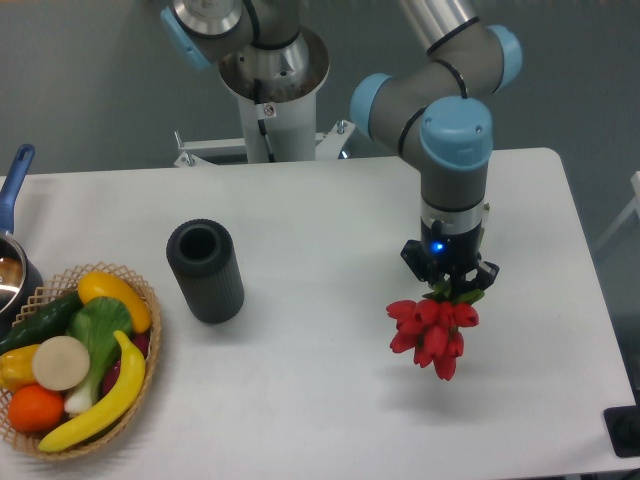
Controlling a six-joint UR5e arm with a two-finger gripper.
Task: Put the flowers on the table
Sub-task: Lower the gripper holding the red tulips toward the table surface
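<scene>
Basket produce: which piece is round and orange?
The orange fruit at the basket's front-left edge. The pieces beside it are long yellow ones, a white disc and green vegetables.

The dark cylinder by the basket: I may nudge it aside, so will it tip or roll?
The dark cylinder stands upright on the table, fairly squat, so it would probably slide, not tip. Its ribbed wall may grip. If toppled, its round shape would likely roll.

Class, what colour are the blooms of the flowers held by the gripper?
Red, seen in the fixed camera view: the flowers hang from the gripper.
</scene>
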